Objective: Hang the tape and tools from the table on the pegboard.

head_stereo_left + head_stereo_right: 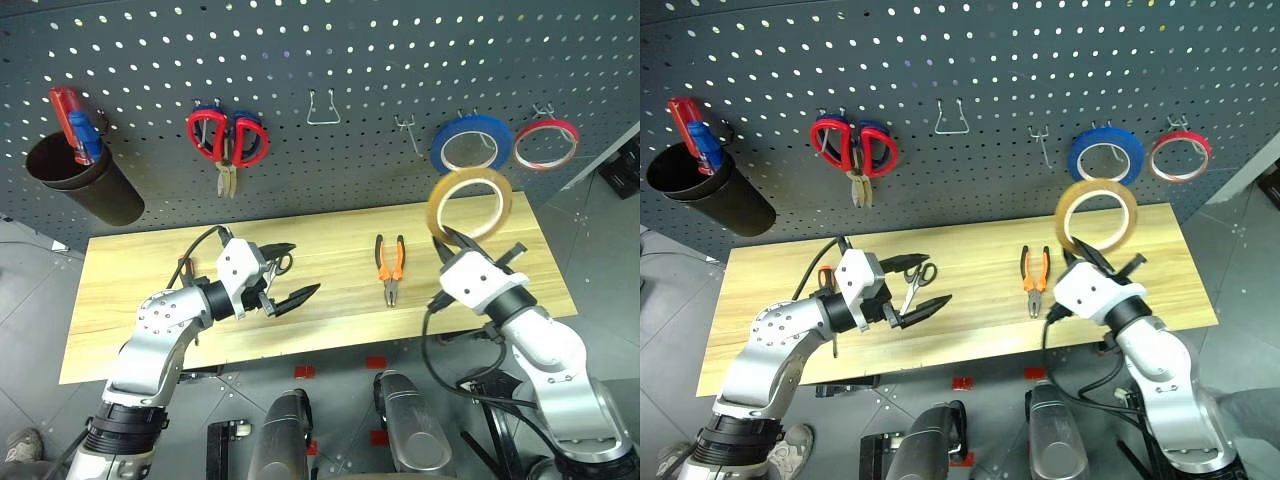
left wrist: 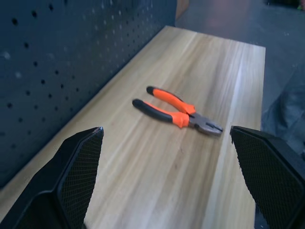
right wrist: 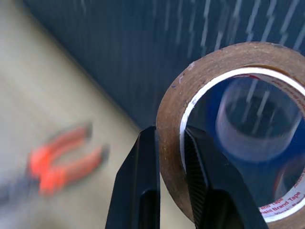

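Note:
My right gripper (image 1: 447, 240) is shut on the rim of the tape (image 1: 470, 203), a tan-yellow ring held upright above the table's (image 1: 130, 300) right part, just below the blue roll on the pegboard (image 1: 350, 60). In the right wrist view the two fingers (image 3: 140, 186) pinch the tape's wall (image 3: 228, 62). The orange-black pliers (image 1: 390, 268) lie flat on the table between the arms. My left gripper (image 1: 938, 279) hangs open over the table's left half, pointing toward the pliers (image 2: 176, 110). The small black-handled scissors (image 1: 917, 280) lie under it. The screwdriver's orange handle (image 1: 827, 280) peeks out behind the left arm.
On the pegboard hang red-handled scissors (image 1: 227, 138), a blue roll (image 1: 470, 143) and a thin red roll (image 1: 546, 144). A wire hook (image 1: 322, 108) and a smaller hook (image 1: 407, 130) are bare. A dark cup (image 1: 85, 180) with red and blue tools hangs at far left.

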Controlling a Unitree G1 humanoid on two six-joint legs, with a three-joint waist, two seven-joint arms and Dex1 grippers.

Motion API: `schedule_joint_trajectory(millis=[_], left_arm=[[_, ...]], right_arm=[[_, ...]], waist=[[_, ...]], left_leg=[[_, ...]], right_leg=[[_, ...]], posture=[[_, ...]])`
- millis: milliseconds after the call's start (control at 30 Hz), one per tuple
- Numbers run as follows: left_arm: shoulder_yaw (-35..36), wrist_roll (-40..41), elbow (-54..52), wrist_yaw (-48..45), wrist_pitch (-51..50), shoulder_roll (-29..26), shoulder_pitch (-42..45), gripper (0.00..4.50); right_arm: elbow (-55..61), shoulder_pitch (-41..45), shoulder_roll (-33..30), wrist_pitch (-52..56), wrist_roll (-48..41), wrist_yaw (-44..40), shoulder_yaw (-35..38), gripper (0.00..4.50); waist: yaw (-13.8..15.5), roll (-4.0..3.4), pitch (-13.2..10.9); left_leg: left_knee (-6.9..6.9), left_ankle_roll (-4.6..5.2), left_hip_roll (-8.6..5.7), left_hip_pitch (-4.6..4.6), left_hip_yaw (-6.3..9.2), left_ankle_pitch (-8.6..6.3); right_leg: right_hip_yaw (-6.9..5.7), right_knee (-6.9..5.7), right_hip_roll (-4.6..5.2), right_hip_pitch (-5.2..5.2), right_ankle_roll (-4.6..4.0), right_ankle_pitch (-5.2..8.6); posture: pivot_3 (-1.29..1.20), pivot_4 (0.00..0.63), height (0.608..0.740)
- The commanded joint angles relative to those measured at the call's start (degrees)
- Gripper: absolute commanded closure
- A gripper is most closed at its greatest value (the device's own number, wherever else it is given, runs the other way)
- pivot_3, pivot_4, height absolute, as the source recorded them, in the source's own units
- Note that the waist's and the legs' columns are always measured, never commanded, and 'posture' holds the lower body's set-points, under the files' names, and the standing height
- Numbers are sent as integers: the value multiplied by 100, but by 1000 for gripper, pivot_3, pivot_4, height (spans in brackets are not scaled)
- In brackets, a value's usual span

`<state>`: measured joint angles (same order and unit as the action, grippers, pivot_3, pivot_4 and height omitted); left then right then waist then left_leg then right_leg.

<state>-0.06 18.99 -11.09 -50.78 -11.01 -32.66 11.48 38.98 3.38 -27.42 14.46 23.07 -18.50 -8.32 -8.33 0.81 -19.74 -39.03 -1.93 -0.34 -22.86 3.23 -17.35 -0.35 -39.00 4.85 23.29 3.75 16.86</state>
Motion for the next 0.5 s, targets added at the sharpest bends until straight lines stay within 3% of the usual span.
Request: schedule_joint_trajectory(millis=[33, 300, 500], left_arm=[[155, 152, -28, -43, -34, -48, 151, 0], [114, 145, -75, 44, -97, 32, 356, 0], [101, 162, -131, 41, -137, 36, 361, 0]], right_arm=[[-294, 659, 137, -392, 69, 117, -68, 4075], [-2368, 1916, 106, -1335, -498, -94, 38, 4075], [-3209, 2355, 42, -1770, -611, -280, -43, 4075]], waist=[[0, 1, 0], [-14, 3, -2], [-19, 3, -2]], left_leg=[[0, 0, -1, -1, 0, 0], [1, 2, 1, -4, -3, 3], [0, 7, 2, -3, -5, 6]], right_leg=[[0, 2, 1, 0, 0, 0], [-4, 9, 4, 1, -2, 0], [-4, 5, 6, 1, -2, 0]], posture=[[-294, 351, 740], [-285, 349, 740], [-273, 352, 740]])
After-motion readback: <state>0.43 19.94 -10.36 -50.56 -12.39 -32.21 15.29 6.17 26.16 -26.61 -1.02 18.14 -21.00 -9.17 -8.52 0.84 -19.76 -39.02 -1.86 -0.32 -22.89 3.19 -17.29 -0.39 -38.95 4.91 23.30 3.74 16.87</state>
